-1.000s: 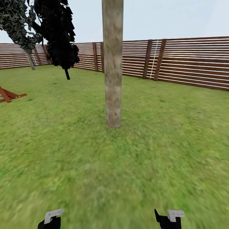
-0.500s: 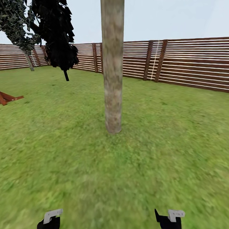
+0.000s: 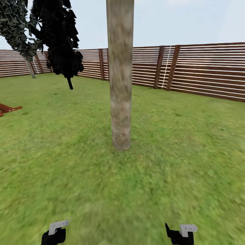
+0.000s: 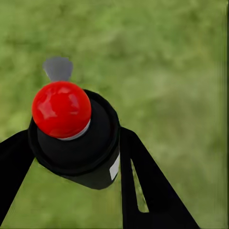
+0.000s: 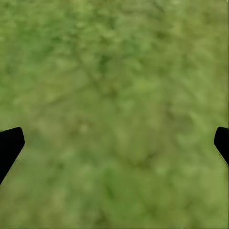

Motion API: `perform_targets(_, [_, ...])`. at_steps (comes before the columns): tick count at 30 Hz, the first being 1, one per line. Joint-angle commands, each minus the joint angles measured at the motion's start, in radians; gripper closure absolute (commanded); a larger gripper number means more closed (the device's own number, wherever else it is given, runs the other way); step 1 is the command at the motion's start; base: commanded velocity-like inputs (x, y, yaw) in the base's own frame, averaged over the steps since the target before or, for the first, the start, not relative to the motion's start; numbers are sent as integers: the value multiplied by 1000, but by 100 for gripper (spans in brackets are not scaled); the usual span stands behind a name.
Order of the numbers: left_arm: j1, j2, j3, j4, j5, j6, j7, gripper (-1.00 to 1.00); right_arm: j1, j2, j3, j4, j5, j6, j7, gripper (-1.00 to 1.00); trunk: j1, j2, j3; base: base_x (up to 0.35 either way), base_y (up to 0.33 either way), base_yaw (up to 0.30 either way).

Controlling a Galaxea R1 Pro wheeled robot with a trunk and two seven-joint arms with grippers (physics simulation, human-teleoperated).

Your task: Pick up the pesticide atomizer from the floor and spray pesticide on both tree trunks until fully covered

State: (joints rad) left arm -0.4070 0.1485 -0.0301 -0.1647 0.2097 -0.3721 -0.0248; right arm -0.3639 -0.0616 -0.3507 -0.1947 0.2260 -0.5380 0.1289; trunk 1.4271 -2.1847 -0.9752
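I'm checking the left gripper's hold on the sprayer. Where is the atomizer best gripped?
Around its dark round body, from the two sides, as the left gripper does: the fingers flank it below the red top, leaving that ball top free.

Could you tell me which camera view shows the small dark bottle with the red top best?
The left wrist view: the small dark bottle with the red round top sits close up between the left tool's black fingers. The other views show grass.

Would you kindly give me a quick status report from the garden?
Left tool shut on pesticide atomizer. Right tool open, empty, over grass. Tree trunk dead ahead; lawn between looks unobstructed.
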Motion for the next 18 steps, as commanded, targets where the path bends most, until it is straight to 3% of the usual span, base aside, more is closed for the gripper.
perform_targets(1, [-5,1,-4,0,2,-2,-16,100,-1,-1,-9,-4,7,-3,6,-100,0,0,-1,339,-27,0])
perform_targets(2, [-8,3,-12,-1,-24,-1,-50,100,-1,-1,-9,-26,7,-3,7,-100,0,0,-1,339,-62,0])
perform_targets(3, [-11,13,-24,-2,-129,2,-151,100,-1,-1,3,-143,64,0,12,-100,0,0,-1,339,-98,0])
perform_targets(5, [-22,17,-28,-45,-229,9,-247,100,0,6,60,-223,207,3,14,-100,0,0,-1,338,-110,0])
perform_targets(7, [-25,20,-28,-83,-306,16,-315,100,0,15,104,-241,282,5,15,-100,0,0,-1,338,-114,0])
perform_targets(10, [-41,30,-27,-152,-477,80,-490,100,-10,42,221,-252,410,65,16,-100,0,0,-1,338,-116,0])
perform_targets(13, [-87,47,-27,-182,-543,152,-664,100,-35,66,303,-256,449,140,41,-100,0,0,-1,338,-115,0])
perform_targets(15, [-117,59,-27,-189,-554,165,-734,100,-73,76,334,-257,455,155,176,-100,0,0,-1,338,-111,0])
perform_targets(18, [-132,64,-28,-206,-571,169,-794,100,-132,81,345,-258,455,161,377,-100,0,0,-1,338,-106,0])
